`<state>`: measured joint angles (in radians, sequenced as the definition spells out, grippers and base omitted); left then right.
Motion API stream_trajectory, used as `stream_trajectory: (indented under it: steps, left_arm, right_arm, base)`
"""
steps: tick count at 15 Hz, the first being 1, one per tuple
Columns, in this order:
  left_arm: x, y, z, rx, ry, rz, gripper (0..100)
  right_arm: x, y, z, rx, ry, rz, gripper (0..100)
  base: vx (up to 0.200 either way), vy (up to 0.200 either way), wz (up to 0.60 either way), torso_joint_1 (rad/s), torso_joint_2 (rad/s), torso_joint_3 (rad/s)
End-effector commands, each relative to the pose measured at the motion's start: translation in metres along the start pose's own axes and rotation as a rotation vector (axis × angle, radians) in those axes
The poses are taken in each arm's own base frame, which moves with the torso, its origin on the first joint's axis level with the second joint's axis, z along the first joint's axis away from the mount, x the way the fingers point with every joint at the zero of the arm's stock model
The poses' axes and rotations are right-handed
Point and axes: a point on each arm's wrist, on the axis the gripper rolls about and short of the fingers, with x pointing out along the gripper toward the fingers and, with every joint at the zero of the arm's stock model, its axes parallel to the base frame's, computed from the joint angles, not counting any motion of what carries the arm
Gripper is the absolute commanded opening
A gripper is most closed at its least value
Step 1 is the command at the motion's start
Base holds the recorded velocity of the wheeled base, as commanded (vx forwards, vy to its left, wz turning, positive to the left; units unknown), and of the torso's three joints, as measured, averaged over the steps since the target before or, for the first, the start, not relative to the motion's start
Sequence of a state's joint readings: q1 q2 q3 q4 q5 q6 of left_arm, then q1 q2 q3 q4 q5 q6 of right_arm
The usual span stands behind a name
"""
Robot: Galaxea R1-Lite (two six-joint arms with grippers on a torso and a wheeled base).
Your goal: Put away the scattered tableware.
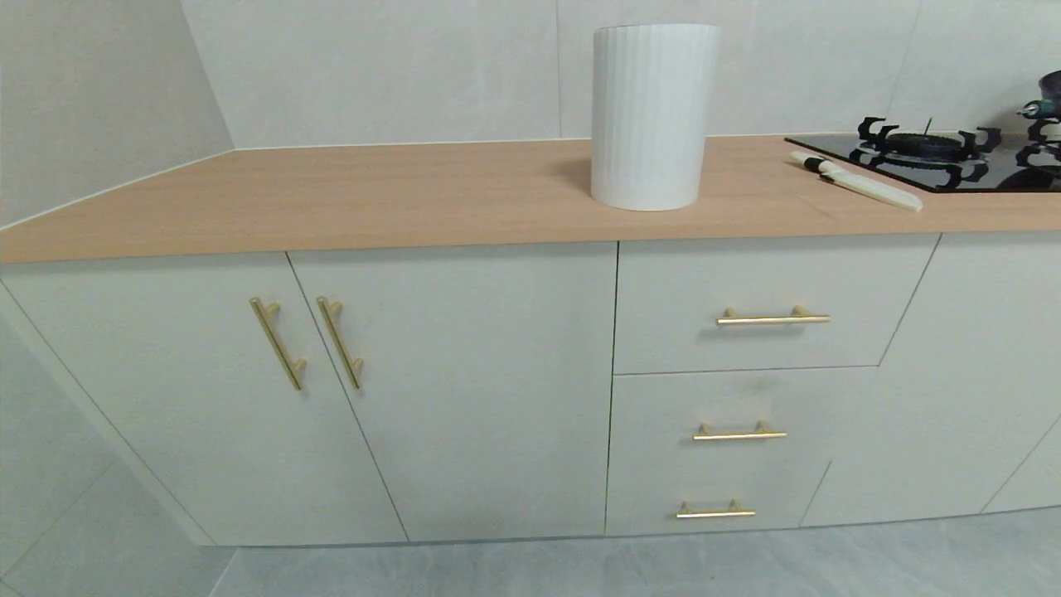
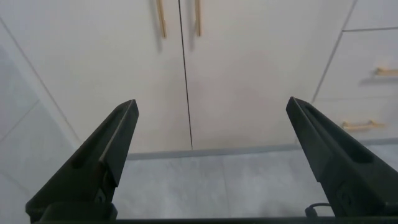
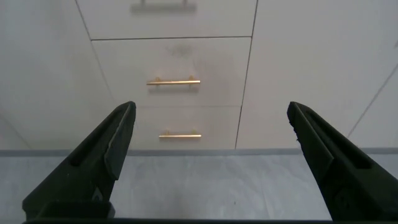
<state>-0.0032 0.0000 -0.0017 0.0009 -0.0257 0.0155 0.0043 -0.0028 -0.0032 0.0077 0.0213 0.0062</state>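
A white knife with a black band lies on the wooden countertop at the right, next to the hob. A tall white ribbed container stands upright on the counter, left of the knife. My left gripper is open and held low, facing the two cabinet doors near the floor, with nothing between its fingers. My right gripper is also open and empty, low in front of the lower drawers.
A black gas hob sits at the counter's right end. Below are two cabinet doors with gold handles and three drawers with gold handles. Grey tiled floor lies before the cabinets; a wall closes the left side.
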Motion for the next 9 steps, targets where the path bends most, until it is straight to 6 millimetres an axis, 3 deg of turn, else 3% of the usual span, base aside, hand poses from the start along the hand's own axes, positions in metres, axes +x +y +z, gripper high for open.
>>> stream_trajectory:
  steps: [1,9]
  left_arm:
    - [0.0000,0.0000,-0.0001,0.000,0.001,0.000,100]
    - [0.0000,0.0000,-0.0001,0.000,0.001,0.000,100]
  right_arm:
    - [0.0002,0.0000,0.0000,0.000,0.003,0.001,100]
    - [0.0002,0.0000,0.0000,0.000,0.003,0.001,100]
  base:
    - [0.200,0.000,0.00,0.002,0.00,0.007]
    - [0.200,0.000,0.00,0.002,0.00,0.002]
